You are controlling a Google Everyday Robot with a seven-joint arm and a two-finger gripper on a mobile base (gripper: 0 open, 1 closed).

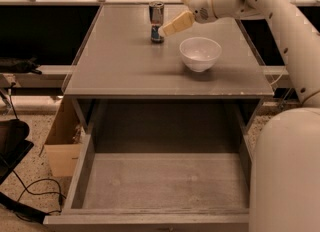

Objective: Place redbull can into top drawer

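The redbull can (156,22), silver and dark blue, stands upright at the back middle of the grey tabletop (125,71). My gripper (173,15) comes in from the right at the end of the white arm. It is open and empty, just right of the can. Its lower tan finger (176,24) points down-left, with its tip close beside the can's lower part. The top drawer (165,181) is pulled wide open below the table's front edge, with a bare grey bottom.
A white bowl (200,53) stands on the table right of the can, just below my gripper. My white arm and base (285,166) fill the right side. A cardboard box (62,143) and black cables (30,196) lie on the floor at the left.
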